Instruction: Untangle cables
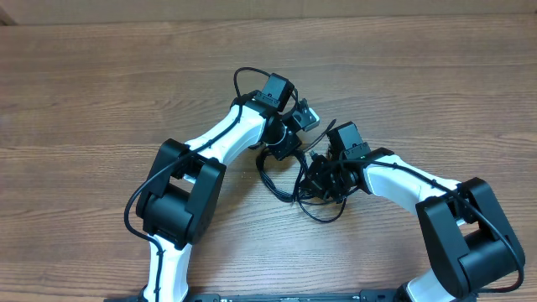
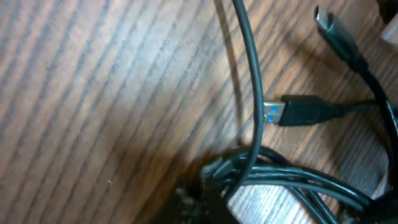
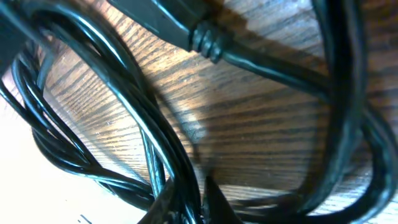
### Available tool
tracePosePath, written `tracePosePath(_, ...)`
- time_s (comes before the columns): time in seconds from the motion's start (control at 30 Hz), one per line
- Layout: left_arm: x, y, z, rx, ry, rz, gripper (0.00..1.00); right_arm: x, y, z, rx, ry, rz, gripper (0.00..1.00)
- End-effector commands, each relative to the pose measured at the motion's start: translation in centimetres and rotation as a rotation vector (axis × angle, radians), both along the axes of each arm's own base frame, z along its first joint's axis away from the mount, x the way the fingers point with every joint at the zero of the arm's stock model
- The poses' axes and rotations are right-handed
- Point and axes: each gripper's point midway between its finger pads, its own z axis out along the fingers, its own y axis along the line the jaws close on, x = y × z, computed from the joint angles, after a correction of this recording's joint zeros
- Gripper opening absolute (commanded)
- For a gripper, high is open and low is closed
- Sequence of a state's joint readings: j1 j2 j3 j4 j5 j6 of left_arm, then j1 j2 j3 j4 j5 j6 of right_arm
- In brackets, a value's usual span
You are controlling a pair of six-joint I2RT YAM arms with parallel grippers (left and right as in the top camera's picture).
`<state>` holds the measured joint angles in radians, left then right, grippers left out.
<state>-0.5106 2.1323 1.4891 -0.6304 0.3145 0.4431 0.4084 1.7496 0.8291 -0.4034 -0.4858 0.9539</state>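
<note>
A brown wood-grain tabletop [image 1: 101, 84] fills the overhead view, its grain running left to right. Just below the middle of it lie thin black flexible cables [image 1: 281, 180] in loose, overlapping loops on the wood. Close up, several of their strands run side by side in a bundle. Just beside it a black USB plug with a blue insert [image 2: 292, 113] lies flat on the surface. A second, slimmer black plug [image 2: 333, 28] sits farther off (whether it touches the wood is unclear)

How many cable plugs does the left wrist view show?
2: a blue-tipped plug at centre right, a second plug at top right. Others may be hidden under the cables.
</note>
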Motion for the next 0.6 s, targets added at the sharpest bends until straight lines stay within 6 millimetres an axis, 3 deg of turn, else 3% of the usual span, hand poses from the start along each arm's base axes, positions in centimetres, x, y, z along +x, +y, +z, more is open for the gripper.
tracePosePath(0.0, 0.0, 0.4, -1.2, 0.016, 0.043, 0.068, 0.04, -0.3, -0.3, -0.8, -0.026, 0.01, 0.0, 0.07)
tracePosePath(0.2, 1.8, 1.5, 0.9, 0.011, 0.007, 0.174, 0.04, -0.3, -0.3, -0.8, -0.027, 0.01, 0.0, 0.07)
tracePosePath(0.33, 0.3, 1.7, 0.6, 0.053, 0.015, 0.069, 0.25, -0.3, -0.3, -0.8, -0.027, 0.01, 0.0, 0.07)
tracePosePath(0.57, -0.1, 2.0, -0.2, 0.113, 0.007, 0.05, 0.27, -0.3, -0.3, -0.8, -0.026, 0.01, 0.0, 0.07)
